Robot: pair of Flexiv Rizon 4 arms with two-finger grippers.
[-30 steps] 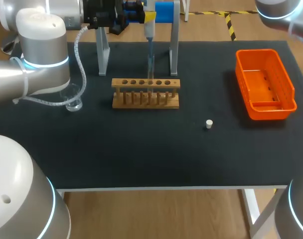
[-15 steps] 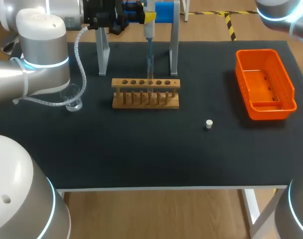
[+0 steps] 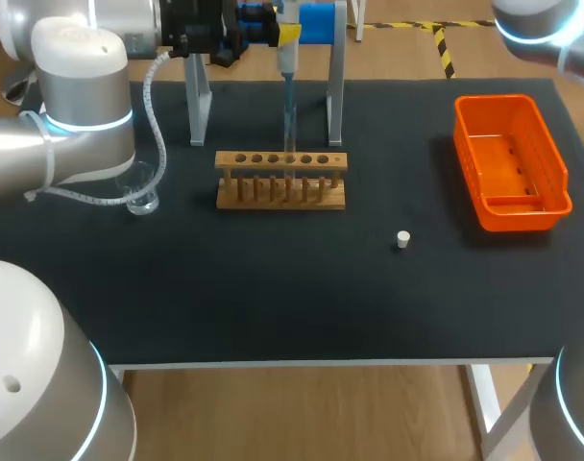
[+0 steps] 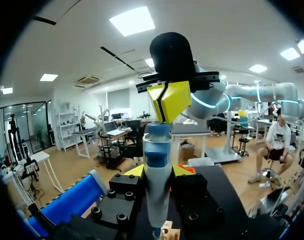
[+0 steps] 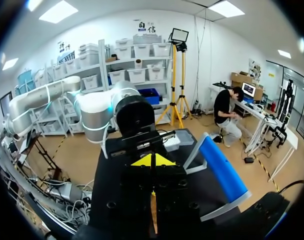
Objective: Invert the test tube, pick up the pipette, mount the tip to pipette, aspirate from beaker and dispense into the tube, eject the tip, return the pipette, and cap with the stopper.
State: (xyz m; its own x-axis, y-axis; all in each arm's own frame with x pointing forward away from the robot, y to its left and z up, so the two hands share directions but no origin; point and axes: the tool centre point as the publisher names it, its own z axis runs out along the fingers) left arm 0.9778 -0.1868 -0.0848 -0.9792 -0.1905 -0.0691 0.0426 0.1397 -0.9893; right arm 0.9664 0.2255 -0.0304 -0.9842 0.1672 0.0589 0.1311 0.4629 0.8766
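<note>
Yellow tips of my left gripper (image 4: 159,171) pinch the pipette (image 4: 157,192) from both sides and hold it upright. Only the left wrist view shows my right gripper (image 4: 167,100) at the pipette's upper end, tips pressed together against its blue cap. The right wrist view shows those same tips meeting, with the stand's blue bar beside them. The head view shows the pipette's lower end, at a middle hole of the wooden rack (image 3: 280,180); I cannot make out the tube there. Black mat (image 3: 273,288) covers the table. From the rack I count one beaker (image 3: 138,195) at nine o'clock, one stopper (image 3: 402,239) at four o'clock, one orange bin (image 3: 508,100) at three o'clock and one stand (image 3: 336,91) at twelve o'clock
</note>
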